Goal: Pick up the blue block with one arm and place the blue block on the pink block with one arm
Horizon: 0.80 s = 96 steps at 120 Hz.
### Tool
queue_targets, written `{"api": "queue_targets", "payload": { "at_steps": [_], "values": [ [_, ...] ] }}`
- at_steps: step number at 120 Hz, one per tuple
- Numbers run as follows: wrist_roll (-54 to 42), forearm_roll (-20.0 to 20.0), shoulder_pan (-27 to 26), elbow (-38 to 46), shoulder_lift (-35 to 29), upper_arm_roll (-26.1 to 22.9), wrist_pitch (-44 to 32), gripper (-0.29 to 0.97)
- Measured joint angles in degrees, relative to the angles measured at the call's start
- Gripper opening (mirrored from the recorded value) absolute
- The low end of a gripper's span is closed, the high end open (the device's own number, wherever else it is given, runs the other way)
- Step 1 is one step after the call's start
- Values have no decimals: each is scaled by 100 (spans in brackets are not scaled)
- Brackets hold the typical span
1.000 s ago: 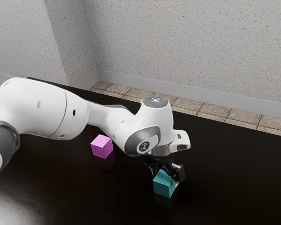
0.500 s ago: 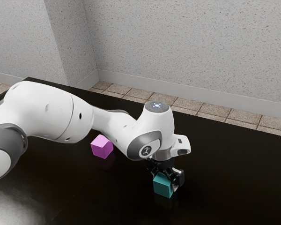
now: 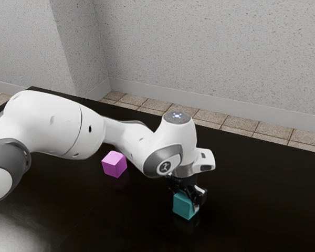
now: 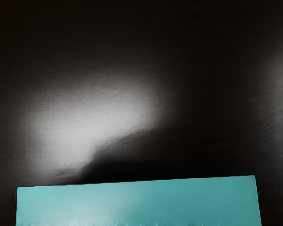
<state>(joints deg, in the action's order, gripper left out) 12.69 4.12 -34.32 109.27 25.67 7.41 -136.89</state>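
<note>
Our pink block (image 3: 114,163) sits over on the exterior view's left of the dark surface (image 3: 262,210), well apart from the blue block (image 3: 182,209). That one's just off the surface with our tool (image 3: 188,199) down over it, pinching its sides.

Grey speckled walls (image 3: 210,47) are meeting in a corner, a pale baseboard (image 3: 215,102) is running along them. Tan tiled floor (image 3: 241,125) is showing behind the glossy black bench (image 3: 262,199), which is reflecting a soft glare (image 4: 94,122).
</note>
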Motion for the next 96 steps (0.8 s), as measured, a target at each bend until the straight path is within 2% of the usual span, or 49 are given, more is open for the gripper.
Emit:
{"api": "queue_targets", "payload": {
  "at_steps": [26,46,67,96],
  "values": [
    [6,-183,-20,-292,-167,6,152,38],
    [5,-402,155,-1037,-468,-6,676,38],
    [-18,-573,210,-1944,-482,-4,1424,39],
    [-187,-604,844,-2301,-409,-10,2022,39]
  ]
}}
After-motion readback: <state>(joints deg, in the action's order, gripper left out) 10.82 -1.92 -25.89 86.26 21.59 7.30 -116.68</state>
